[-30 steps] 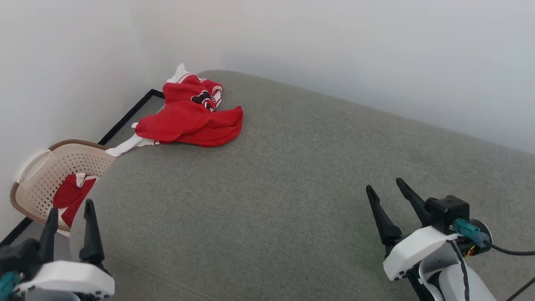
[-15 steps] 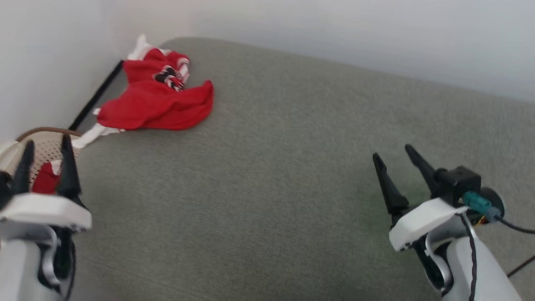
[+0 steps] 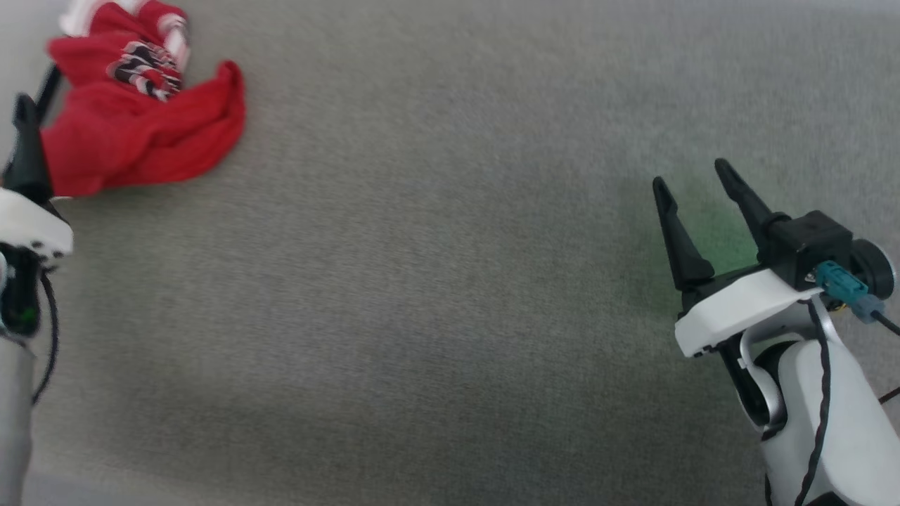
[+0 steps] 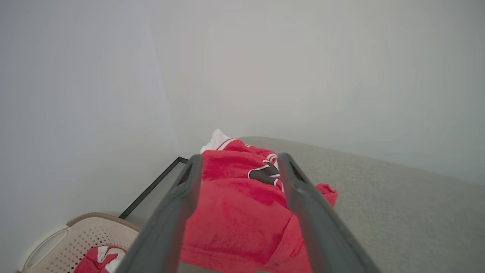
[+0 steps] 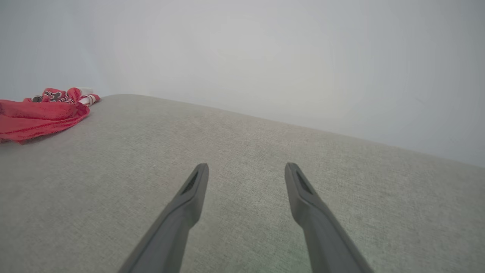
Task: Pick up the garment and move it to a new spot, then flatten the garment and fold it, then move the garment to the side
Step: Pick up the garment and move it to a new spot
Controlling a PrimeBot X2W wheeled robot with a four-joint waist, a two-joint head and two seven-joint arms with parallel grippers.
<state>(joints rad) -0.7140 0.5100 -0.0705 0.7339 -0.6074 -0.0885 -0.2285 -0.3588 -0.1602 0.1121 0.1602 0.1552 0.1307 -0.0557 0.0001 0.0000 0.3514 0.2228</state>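
Our head has tipped down, so the whole head view has shifted; the garment (image 3: 133,133) itself lies where it did, crumpled at the far left of the cushion (image 3: 436,295), its black print showing on top; what has truly moved is our left gripper (image 4: 240,159), which has come up from the near left to just beside the garment; its jaws stand wide, and in the left wrist view the red cloth sits framed between them, not yet touched as far as we can tell; our right gripper (image 3: 689,172) hovers at the near right, well apart from the garment, jaws wide and empty; we judge the reach for the first pick-up nearly done; lowering and closing on the cloth comes next, before any carrying, flattening or folding.
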